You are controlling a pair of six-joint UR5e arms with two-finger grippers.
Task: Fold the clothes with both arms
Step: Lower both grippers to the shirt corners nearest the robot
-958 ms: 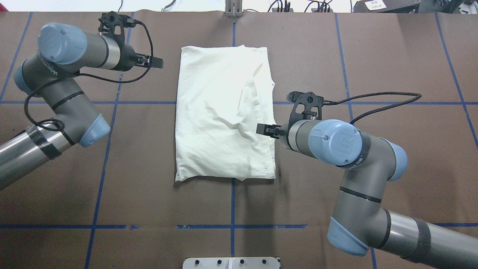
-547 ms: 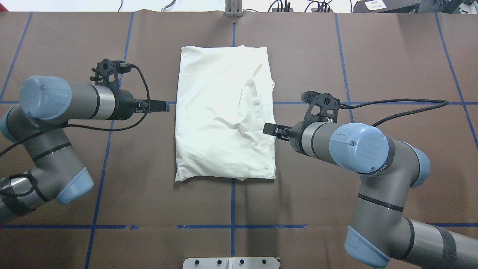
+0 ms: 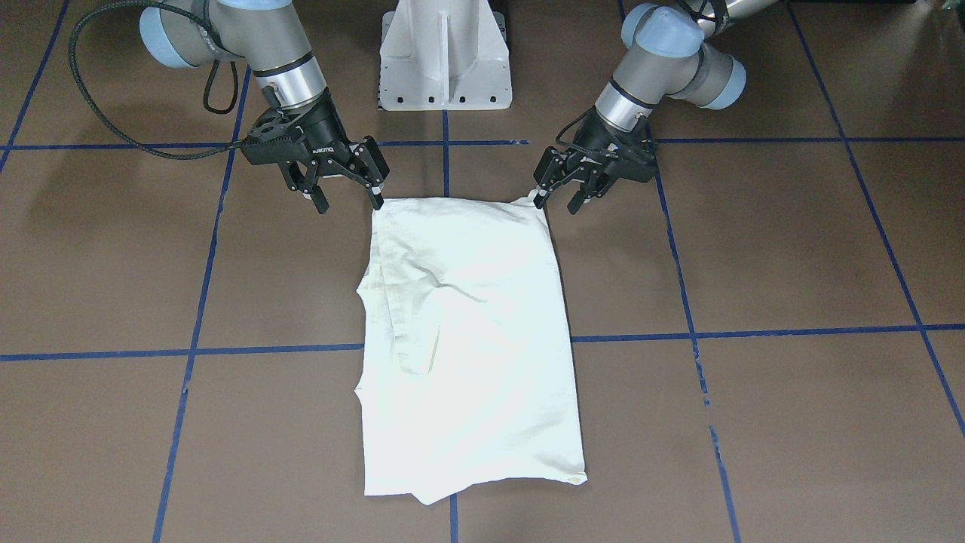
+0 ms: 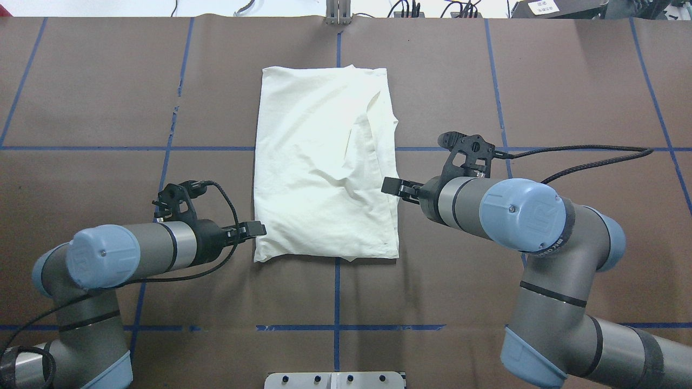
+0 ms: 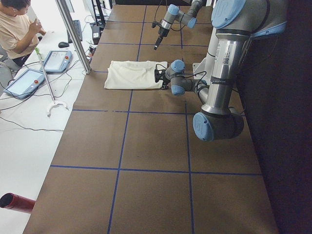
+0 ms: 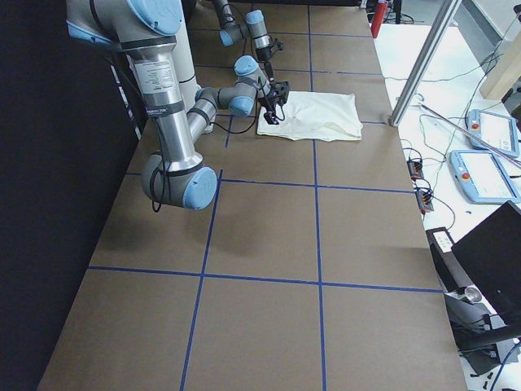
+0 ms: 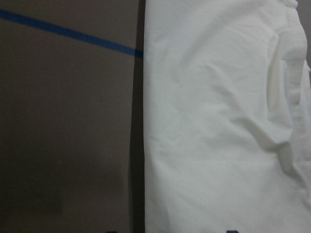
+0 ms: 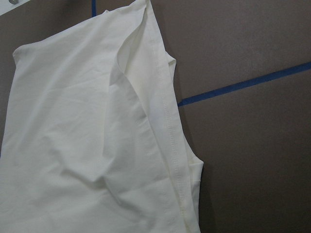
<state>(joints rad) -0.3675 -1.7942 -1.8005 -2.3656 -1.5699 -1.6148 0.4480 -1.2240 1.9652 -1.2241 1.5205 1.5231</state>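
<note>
The cream-white shirt lies folded into a long rectangle in the middle of the table, plain side up, with no print showing. It also shows in the front view and in both wrist views. My left gripper is open and low at the shirt's near left corner; in the front view one fingertip is at that corner. My right gripper is open, raised over the shirt's right edge, and shows open in the front view.
The white pedestal stands at the robot's side of the brown table, which is marked with blue tape lines. An operator and teach pendants are beyond the far table edge.
My left arm has swung from the shirt's far left side to its near left corner. My right gripper drew back slightly to the shirt's right edge, then held still.
</note>
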